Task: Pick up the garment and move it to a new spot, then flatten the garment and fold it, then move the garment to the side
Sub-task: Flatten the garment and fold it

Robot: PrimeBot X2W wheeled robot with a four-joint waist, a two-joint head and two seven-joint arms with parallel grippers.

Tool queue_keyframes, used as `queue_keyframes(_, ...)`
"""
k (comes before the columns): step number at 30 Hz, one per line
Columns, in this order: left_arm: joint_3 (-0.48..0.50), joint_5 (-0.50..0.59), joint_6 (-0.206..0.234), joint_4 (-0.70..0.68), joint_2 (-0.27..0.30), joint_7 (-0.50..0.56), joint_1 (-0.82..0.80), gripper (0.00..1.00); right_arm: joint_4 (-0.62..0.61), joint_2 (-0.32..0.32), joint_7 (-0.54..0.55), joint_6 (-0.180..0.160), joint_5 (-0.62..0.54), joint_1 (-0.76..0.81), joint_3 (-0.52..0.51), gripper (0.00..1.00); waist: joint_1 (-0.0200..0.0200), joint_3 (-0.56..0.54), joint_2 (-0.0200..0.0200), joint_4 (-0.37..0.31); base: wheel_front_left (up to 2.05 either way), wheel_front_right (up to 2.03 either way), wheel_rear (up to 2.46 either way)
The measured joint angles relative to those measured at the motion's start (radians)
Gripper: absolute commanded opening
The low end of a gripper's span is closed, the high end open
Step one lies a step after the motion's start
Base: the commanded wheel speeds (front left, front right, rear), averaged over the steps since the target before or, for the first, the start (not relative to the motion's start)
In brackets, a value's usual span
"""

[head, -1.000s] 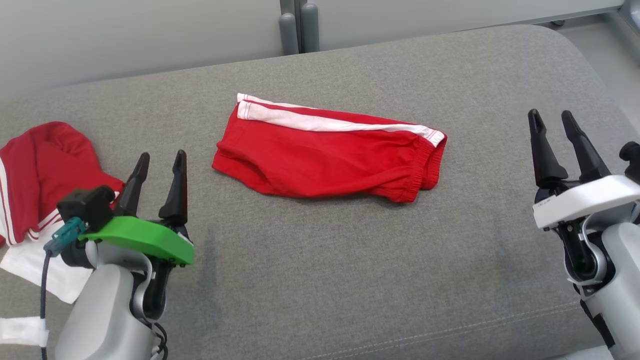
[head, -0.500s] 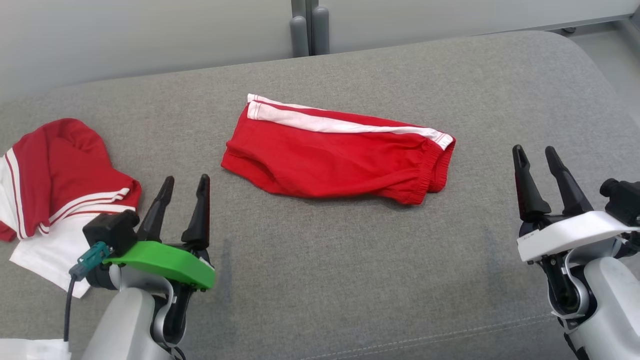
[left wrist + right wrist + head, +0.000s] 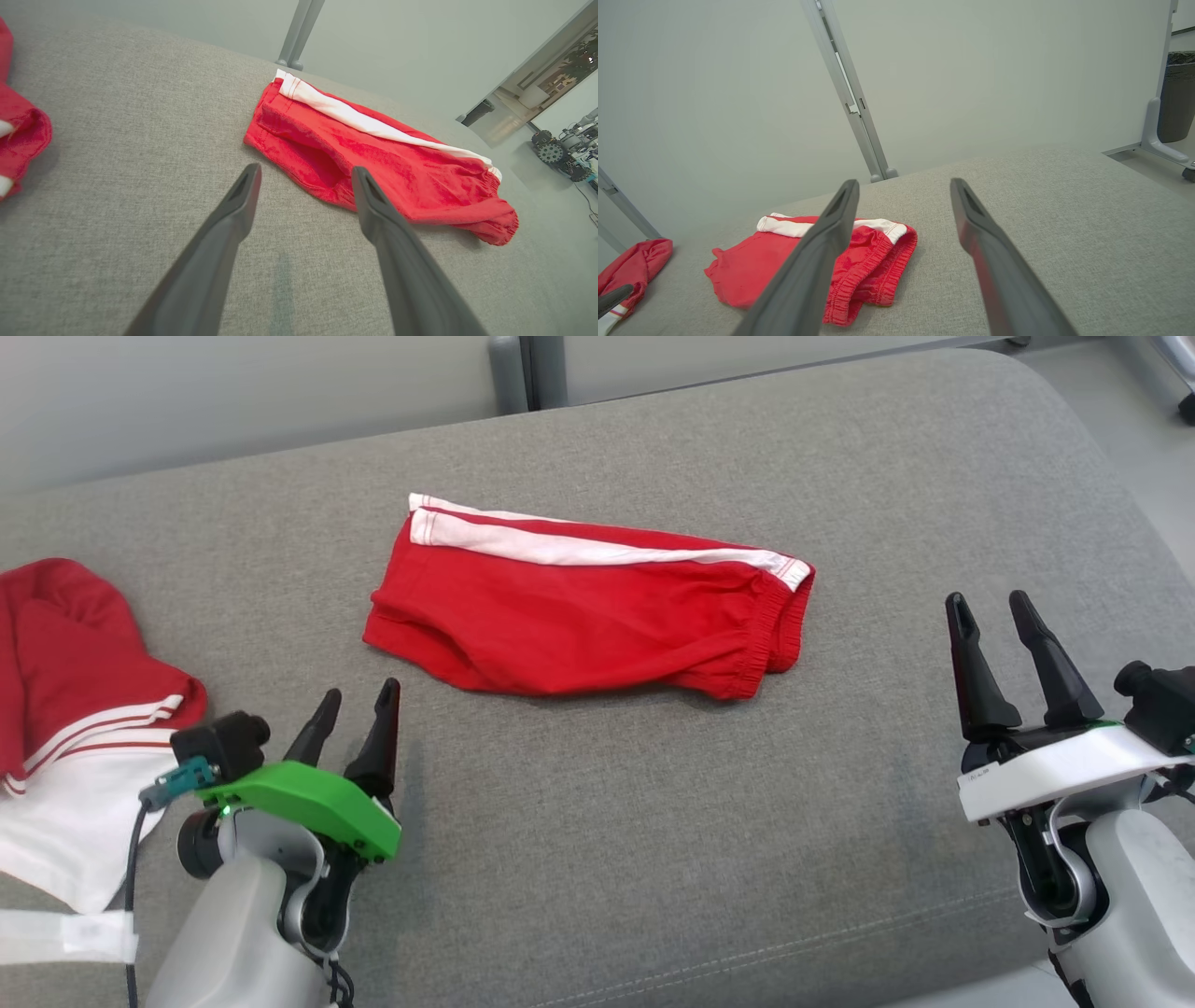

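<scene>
Grey padded worktop [image 3: 653,859] out in front of you. The red shorts [image 3: 579,616], white stripe along the far edge, lie folded flat at its centre, touching neither arm. A second red-and-white garment [image 3: 75,691] is bunched at your far left. Your left gripper [image 3: 359,695] hovers near the shorts' near-left corner, jaws wide and empty. Your right gripper [image 3: 987,600] stands well off right, jaws wide, empty too.
</scene>
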Motion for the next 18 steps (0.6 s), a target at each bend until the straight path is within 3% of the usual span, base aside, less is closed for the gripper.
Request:
queue_keyframes(10, 0.077, -0.121, 0.0, 0.134, -0.019, 0.125, -0.157, 1.0, -0.027, 0.016, 0.0, 0.018, -0.021, -0.023, -0.018, 1.0, 0.0, 0.066, 0.0, -0.065, 0.0, 0.0, 0.0)
queue_keyframes(18, 0.153, -0.183, 0.039, 0.257, -0.016, 0.189, -0.237, 1.0, -0.028, 0.043, 0.0, 0.028, -0.04, -0.028, -0.044, 1.0, 0.0, 0.112, 0.0, -0.124, 0.0, 0.0, 0.0)
